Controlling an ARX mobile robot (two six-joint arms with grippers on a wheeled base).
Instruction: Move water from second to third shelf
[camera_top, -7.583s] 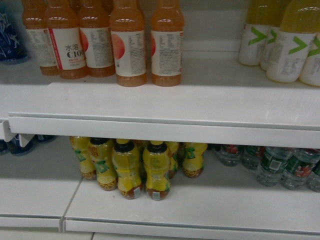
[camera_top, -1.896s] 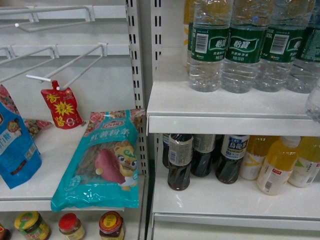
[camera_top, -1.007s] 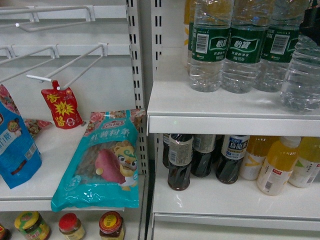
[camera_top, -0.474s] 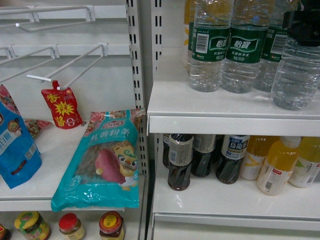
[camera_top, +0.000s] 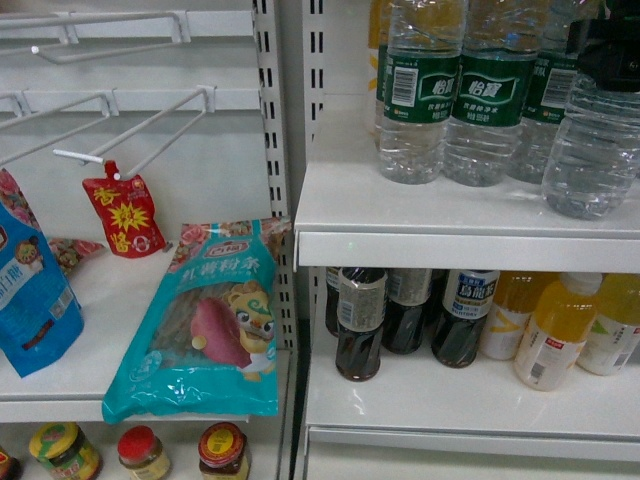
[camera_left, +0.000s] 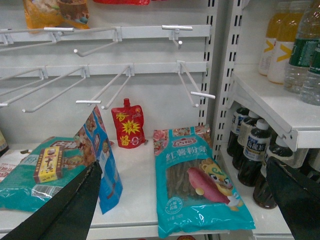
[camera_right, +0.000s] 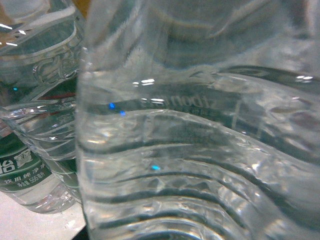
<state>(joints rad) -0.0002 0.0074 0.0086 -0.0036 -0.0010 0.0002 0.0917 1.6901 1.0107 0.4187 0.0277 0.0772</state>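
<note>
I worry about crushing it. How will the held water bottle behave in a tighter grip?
The water bottle looks thin-walled and ribbed, so it would probably dent. It appears full, likely heavy for its size. The right gripper holds it high, so it may swing.

left wrist facing the teal snack bag squarely from near, head view farther back sharing it, right wrist pressed against bottles

Water bottle on shelf, rightmost
</note>
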